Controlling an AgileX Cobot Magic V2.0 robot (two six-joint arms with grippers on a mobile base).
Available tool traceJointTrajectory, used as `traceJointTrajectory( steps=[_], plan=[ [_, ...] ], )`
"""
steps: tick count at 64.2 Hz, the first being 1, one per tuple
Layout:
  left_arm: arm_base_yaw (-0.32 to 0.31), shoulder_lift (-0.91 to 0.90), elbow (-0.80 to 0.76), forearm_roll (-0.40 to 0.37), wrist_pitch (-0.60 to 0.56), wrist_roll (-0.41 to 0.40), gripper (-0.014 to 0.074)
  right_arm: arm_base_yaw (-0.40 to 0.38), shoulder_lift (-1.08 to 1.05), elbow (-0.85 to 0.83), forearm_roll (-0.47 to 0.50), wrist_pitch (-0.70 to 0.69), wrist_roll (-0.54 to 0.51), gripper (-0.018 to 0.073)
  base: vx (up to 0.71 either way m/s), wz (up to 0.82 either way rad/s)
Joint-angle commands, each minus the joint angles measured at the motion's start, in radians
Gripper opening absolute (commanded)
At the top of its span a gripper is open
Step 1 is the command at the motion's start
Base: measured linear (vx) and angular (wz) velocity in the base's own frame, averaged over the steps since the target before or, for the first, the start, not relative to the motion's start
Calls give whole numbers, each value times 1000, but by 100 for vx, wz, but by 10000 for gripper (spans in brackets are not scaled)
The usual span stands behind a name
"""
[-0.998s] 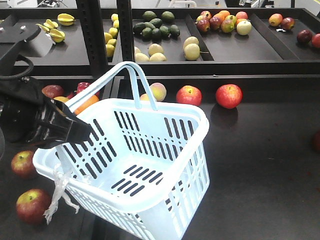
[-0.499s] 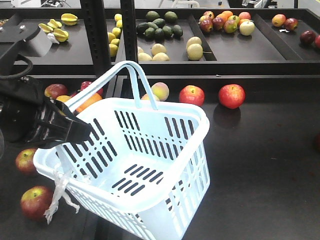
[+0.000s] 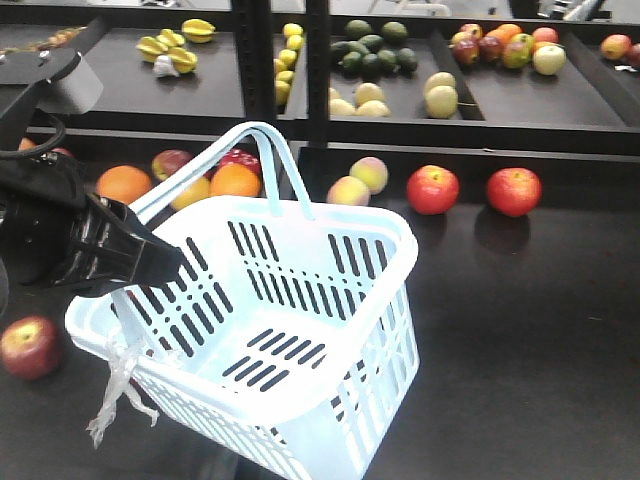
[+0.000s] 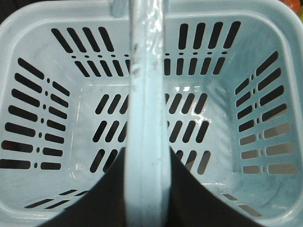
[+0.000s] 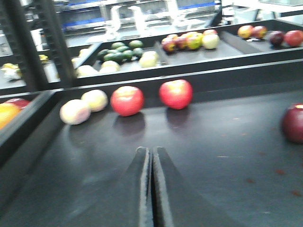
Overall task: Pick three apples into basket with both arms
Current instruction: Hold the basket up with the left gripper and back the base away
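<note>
No apples in yet: the basket (image 3: pixel 395 240) is empty, and the left wrist view looks straight down to its slotted floor. The obvious candidates are the bright apple (image 5: pixel 175 93) and the neighbour apple (image 5: pixel 127 100), near each other on the dark lower shelf (image 5: pixel 213 156), close to its back wall.

From the right gripper (image 5: pixel 152 184) the bright one sits at about 12 to 1 o'clock and the neighbour at 11, both well ahead of the tips. The fingers are pressed together with nothing between them, pointing straight at 12, so I reckon they have to spread before any reach. It's round fruit, so there's no long axis to fuss over.

There's also a darker apple (image 5: pixel 294 124) off at 2 o'clock, and a lone apple (image 3: pixel 28 347) at 8 o'clock of the basket in the front view, down by the left arm. The left gripper (image 3: pixel 150 258) is clamped on the basket's handle (image 4: pixel 144 94) with the basket tilted, so that arm is busy.

The right arm is free and nearer the pair, so my guess is it does the picking. Watch the pale fruits (image 5: pixel 75 111) at 9 o'clock of the neighbour apple, and the oranges (image 3: pixel 124 184) — not what we want.
</note>
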State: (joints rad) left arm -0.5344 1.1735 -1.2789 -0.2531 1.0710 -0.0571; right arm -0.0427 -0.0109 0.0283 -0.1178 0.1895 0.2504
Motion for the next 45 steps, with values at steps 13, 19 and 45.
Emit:
traceJointTrajectory(
  steps=[13,19,45],
  plan=[
    [-6,-24,-30,-26,-69,-8,-8,-5,-11,15,-10,-74,-5,-1,-12,42],
    [-6,-24,-30,-26,-69,-8,-8,-5,-11,15,-10,-74,-5,-1,-14,50],
    [-6,-24,-30,-26,-68,-8,-8,-5,-11,15,-10,-71,-5,-1,-14,55]
  ],
)
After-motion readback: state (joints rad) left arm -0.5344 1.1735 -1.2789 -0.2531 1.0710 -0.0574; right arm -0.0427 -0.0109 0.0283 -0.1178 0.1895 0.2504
